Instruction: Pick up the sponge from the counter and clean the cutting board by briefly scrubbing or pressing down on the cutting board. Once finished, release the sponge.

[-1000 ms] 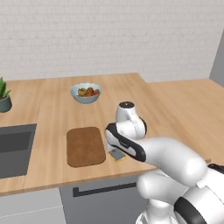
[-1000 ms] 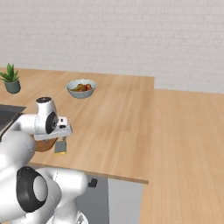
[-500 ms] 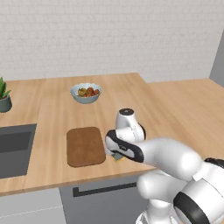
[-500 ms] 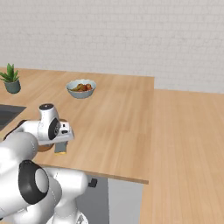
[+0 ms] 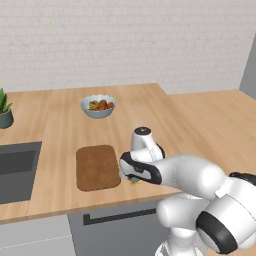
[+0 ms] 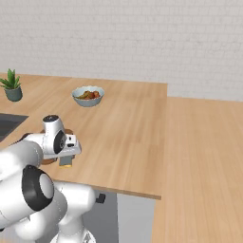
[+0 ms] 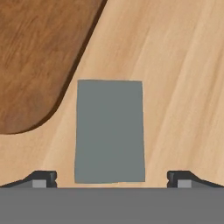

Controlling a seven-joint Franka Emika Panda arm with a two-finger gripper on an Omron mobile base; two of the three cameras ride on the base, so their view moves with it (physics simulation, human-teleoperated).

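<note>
We saw our claw [image 7: 111,177] spread wide astride the sponge [image 7: 110,131], beside the cutting board [image 7: 39,57], near the desk's [image 7: 175,87] front edge.

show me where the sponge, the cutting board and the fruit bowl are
sponge [image 7: 109,131], hand view, middle of its grey-green top.
cutting board [image 5: 97,167], left base view, centre of its dark brown face.
fruit bowl [image 5: 98,113], left base view, its front wall.
</note>
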